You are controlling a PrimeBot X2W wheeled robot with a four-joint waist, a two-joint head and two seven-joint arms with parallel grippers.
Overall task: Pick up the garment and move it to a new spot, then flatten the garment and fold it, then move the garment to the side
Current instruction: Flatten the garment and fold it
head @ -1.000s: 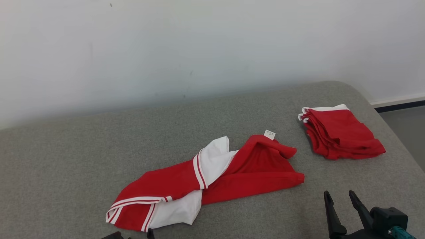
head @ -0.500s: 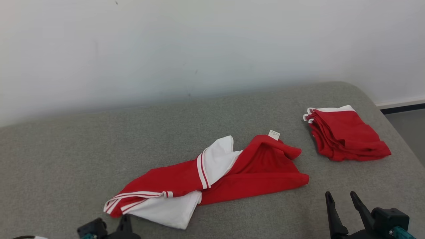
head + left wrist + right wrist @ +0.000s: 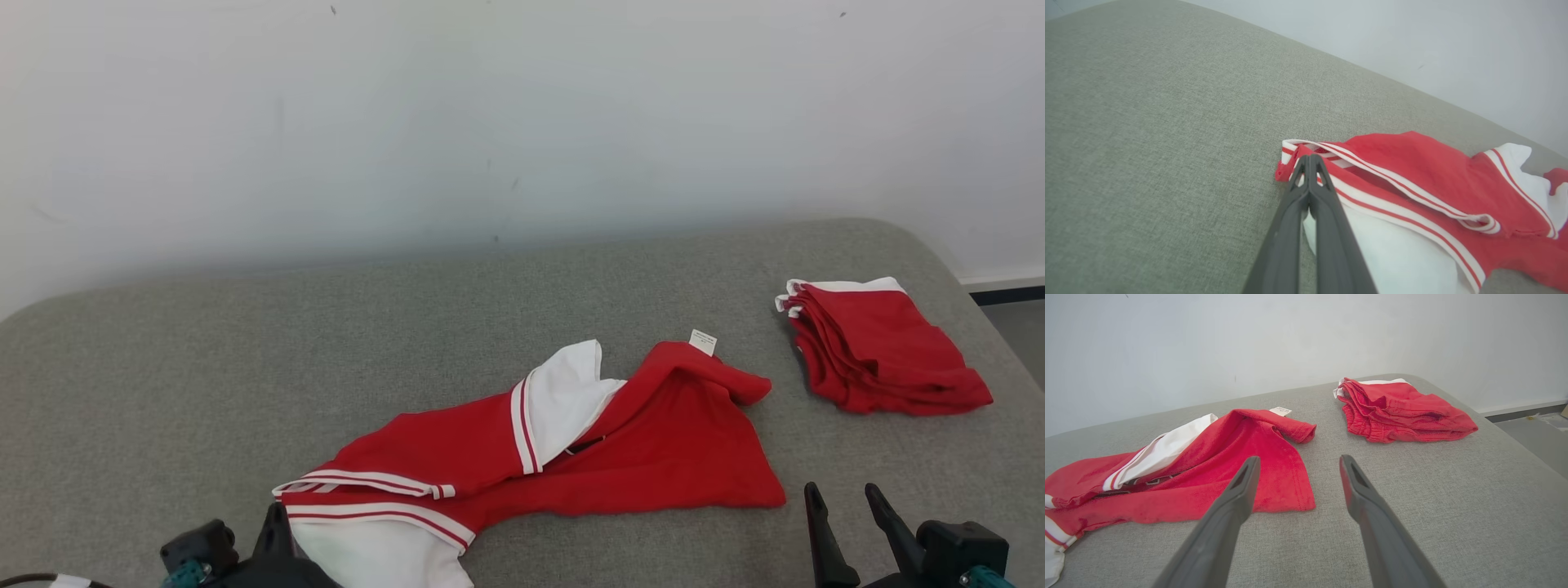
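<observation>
The garment (image 3: 653, 441) is a crumpled red and white piece with striped trim, lying mid-surface on the grey padded top (image 3: 245, 367). My left gripper (image 3: 276, 514) sits at its near left corner. In the left wrist view the left gripper (image 3: 1309, 157) is shut, its tips pinching the striped hem of the garment (image 3: 1412, 163), with white cloth showing between the fingers lower down. My right gripper (image 3: 841, 492) stands open at the lower right, just short of the red edge. In the right wrist view the right gripper (image 3: 1298, 459) holds nothing, and the garment (image 3: 1241, 457) lies ahead and to the left.
A folded pile of red clothes (image 3: 882, 351) lies at the far right of the surface, also seen as the pile (image 3: 1396, 408) in the right wrist view. A pale wall rises behind. The surface rounds off at the right, with floor (image 3: 1016, 327) beyond it.
My left gripper has shut on the striped hem. The garment's near left corner has been drawn to the left and its red part has spread. The head camera has shifted a little; the right gripper stays open.
</observation>
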